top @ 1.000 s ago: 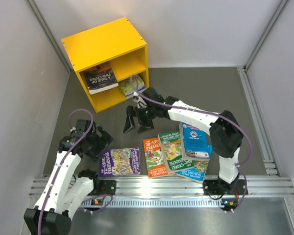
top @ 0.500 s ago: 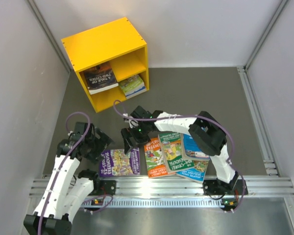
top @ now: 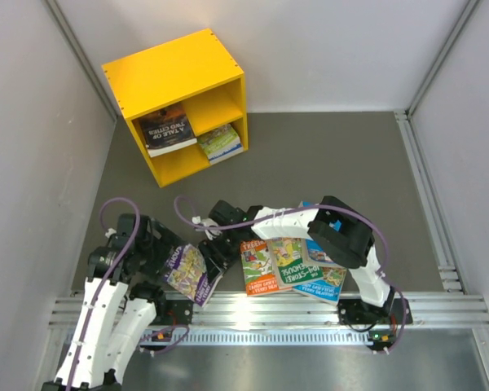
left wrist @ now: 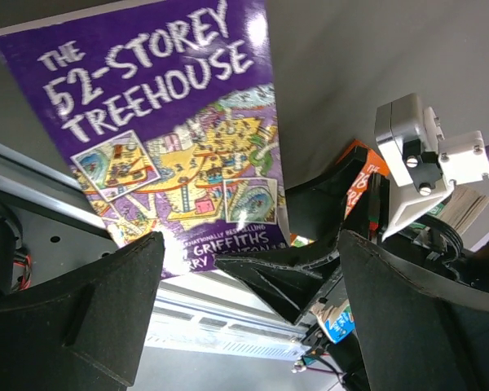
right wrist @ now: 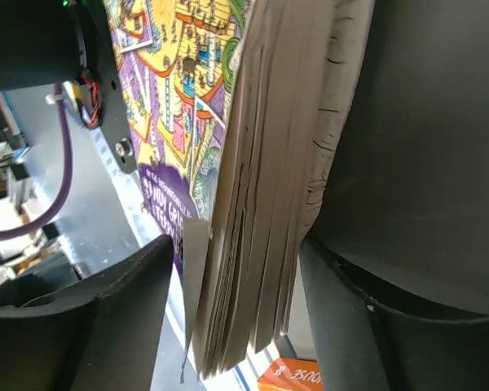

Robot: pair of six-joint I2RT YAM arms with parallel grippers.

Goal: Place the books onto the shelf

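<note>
The purple book (top: 191,274) (left wrist: 159,122) is tilted up off the mat near the front rail. Its page edge (right wrist: 261,204) stands between the fingers of my right gripper (top: 218,248) (right wrist: 236,244). The right finger touches its back, and a thin gap separates the left finger from the cover. My left gripper (top: 157,254) (left wrist: 251,244) is wide open just left of this book, holding nothing. Orange (top: 257,266) and green (top: 290,262) books lie flat to the right, with a blue one (top: 332,224) partly under the right arm. The yellow shelf (top: 179,73) at the back left holds a dark book (top: 166,130) and a green one (top: 221,142).
The aluminium rail (top: 253,314) runs along the front edge just in front of the lifted book. Grey walls close in on the left and the right. The dark mat (top: 310,155) stretches between the shelf and the books.
My right arm swung down from the shelf to the purple book, and its jaws narrowed around it. The book tipped up off the mat. My left arm barely moved.
</note>
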